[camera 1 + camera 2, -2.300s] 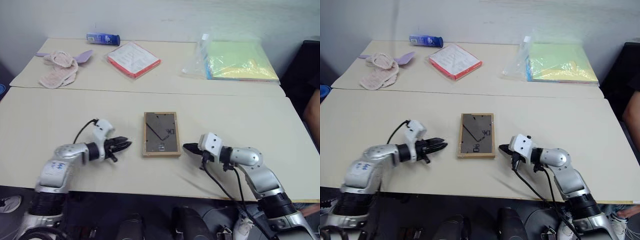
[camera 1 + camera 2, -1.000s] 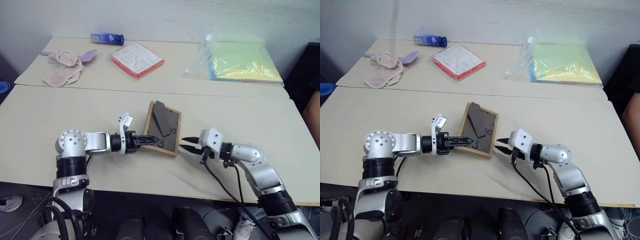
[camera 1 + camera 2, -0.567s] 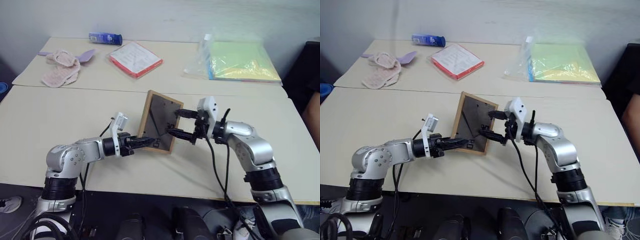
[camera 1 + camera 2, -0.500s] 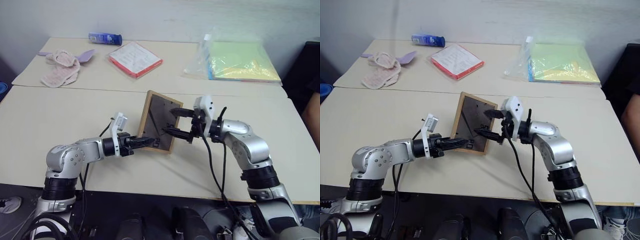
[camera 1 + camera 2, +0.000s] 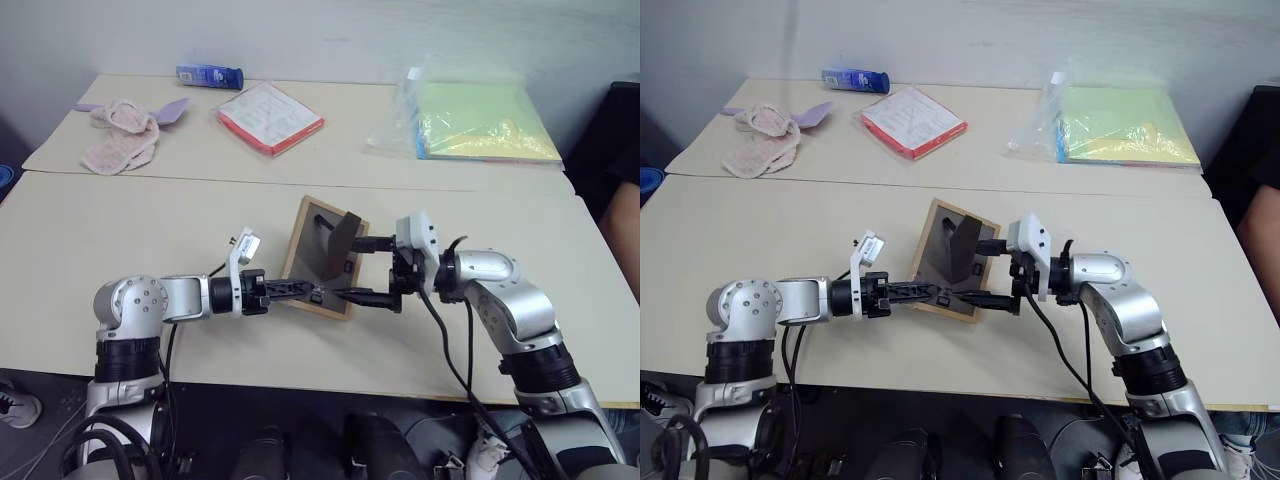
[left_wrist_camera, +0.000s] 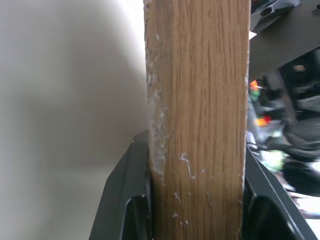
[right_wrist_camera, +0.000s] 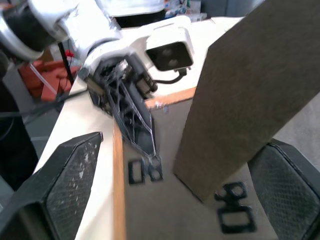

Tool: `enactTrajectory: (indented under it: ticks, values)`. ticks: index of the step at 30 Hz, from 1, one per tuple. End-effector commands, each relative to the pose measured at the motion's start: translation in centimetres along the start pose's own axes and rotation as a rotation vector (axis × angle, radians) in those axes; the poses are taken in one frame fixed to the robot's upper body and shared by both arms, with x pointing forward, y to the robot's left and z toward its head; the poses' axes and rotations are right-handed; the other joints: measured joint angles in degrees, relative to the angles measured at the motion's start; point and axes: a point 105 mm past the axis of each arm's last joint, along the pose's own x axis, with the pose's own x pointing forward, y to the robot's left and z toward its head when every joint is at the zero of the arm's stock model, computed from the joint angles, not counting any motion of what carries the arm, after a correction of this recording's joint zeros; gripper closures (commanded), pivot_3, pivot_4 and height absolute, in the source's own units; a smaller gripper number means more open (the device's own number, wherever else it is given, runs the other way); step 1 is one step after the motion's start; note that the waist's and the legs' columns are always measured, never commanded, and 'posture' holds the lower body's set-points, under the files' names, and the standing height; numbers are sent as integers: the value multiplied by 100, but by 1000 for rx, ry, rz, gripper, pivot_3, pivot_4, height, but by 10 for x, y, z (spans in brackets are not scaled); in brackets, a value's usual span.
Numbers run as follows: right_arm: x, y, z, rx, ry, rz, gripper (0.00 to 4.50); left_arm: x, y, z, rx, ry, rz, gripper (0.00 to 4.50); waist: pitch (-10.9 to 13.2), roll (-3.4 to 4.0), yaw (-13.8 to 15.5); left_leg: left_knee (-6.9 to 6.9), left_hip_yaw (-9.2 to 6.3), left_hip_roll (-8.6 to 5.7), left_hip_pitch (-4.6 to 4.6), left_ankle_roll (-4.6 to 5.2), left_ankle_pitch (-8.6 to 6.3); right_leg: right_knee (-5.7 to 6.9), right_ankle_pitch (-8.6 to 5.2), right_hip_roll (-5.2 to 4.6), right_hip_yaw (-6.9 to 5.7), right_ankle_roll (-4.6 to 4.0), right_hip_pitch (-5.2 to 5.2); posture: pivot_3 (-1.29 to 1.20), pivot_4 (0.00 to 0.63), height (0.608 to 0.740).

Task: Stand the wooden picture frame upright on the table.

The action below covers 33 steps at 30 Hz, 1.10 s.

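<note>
The wooden picture frame (image 5: 312,265) leans tilted above the table (image 5: 140,225), its dark back towards me and its lower corner well clear of the tabletop. My left gripper (image 5: 305,290) is shut on the frame's lower wooden edge (image 6: 200,100), which sits clamped between both fingers in the left wrist view. The easel stand (image 5: 341,237) sticks out from the back. My right gripper (image 5: 363,270) is open on the frame's right, one finger above the other, with the stand (image 7: 240,95) between its fingers (image 7: 67,182) and no contact to be seen.
On the far table lie a red-edged white booklet (image 5: 268,117), a blue tube (image 5: 208,74), a pink cloth (image 5: 122,138) and a plastic bag of green and yellow sheets (image 5: 480,122). A seam runs between the two tabletops. A person's arm (image 5: 625,225) shows at the right edge.
My right gripper opened wide, rose from the tabletop and came in behind the frame. The easel stand now stands out from the back. The frame, still in my left gripper, leans back more.
</note>
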Motion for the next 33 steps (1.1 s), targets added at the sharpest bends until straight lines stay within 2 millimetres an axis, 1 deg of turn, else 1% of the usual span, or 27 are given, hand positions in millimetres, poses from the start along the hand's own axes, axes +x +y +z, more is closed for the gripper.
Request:
enactTrajectory:
  ticks: [1,3,5,7,9,11,13,14,16,17,18,20,22,25,30,31,33]
  values:
    - [-15,0,20,-169,-80,-2,20,-11,-20,9,-37,-4,-134,3217,0,0,-20,0,0,2,1,-2,1,2,0,1,1,0,-1,0,150,740]
    - [-28,-3,26,-263,-117,-25,20,-16,-22,4,-81,46,-163,3217,0,-1,-17,-1,1,4,2,-6,3,4,0,3,2,0,-4,0,150,740]
    - [-39,-5,30,-343,-121,-47,20,-21,-23,4,-110,58,-179,3217,1,0,-2,-1,-1,5,3,-8,3,4,0,1,2,0,-4,0,150,740]
    - [-51,-7,30,-428,-100,-61,20,-26,-26,7,-147,50,-208,3217,1,-1,2,0,-2,1,4,-6,2,2,0,-4,3,0,-2,0,150,740]
    - [-56,-5,26,-508,-62,-43,20,-29,-30,10,-174,54,-233,3217,2,-2,22,0,-6,1,4,-6,2,-1,0,-6,1,0,2,0,150,740]
    - [-54,-2,14,-632,7,-4,20,-29,-33,13,-191,53,-251,3217,2,-3,11,1,-8,1,4,-6,2,-4,0,-6,-1,0,4,0,150,740]
    - [-47,-1,-1,-793,84,17,20,-28,-36,16,-219,48,-279,3217,3,-3,4,1,-7,0,5,-6,2,-4,0,-6,-1,0,4,0,150,740]
    - [-42,-1,-4,-835,77,15,20,-27,-37,17,-225,48,-286,3217,2,-4,3,3,-6,1,6,-6,3,-4,0,-5,-1,0,4,0,150,740]
    - [-33,-7,-6,-961,91,-34,20,-25,-40,16,-232,64,-286,3217,3,-4,-25,4,-5,2,7,-8,4,-1,0,-5,0,0,3,0,150,740]
    - [-29,-8,-6,-989,69,-57,20,-23,-41,15,-236,64,-286,3217,3,-3,-42,4,-3,3,7,-10,5,2,0,-4,3,0,1,0,150,740]
    - [-26,-12,-3,-1054,65,-94,20,-22,-41,15,-242,64,-288,3217,3,-2,-50,4,-1,2,8,-12,6,6,0,-4,5,0,-1,0,150,740]
    - [-18,-16,-1,-1131,36,-150,20,-19,-44,10,-247,91,-307,3217,3,-2,-50,4,-2,4,9,-17,9,7,-1,-2,5,-1,-3,0,150,740]
    - [-13,-19,-2,-1143,26,-178,20,-18,-45,6,-247,112,-311,3217,3,-2,-38,4,-2,4,9,-17,10,7,-1,-1,4,-2,-3,0,150,740]
    - [-12,-18,-7,-1148,22,-198,606,-19,-42,4,-257,118,-301,3217,3,-2,-22,4,-3,2,8,-16,10,7,-1,-1,4,-2,-1,0,150,740]
    - [-17,-21,-10,-1152,33,-252,2363,-22,-44,9,-259,89,-323,3217,3,-2,-12,4,-2,0,7,-13,12,5,-1,-2,4,-2,1,0,150,740]
    - [-19,-24,-12,-1142,43,-267,2635,-22,-46,9,-246,89,-330,3217,3,-2,-12,4,-2,0,7,-13,12,5,-1,-2,5,-2,0,0,150,740]
    - [-22,-27,-14,-1148,54,-286,2689,-23,-50,8,-219,91,-337,3217,3,-2,-14,4,-3,3,7,-13,12,5,-1,1,3,-2,1,0,150,740]
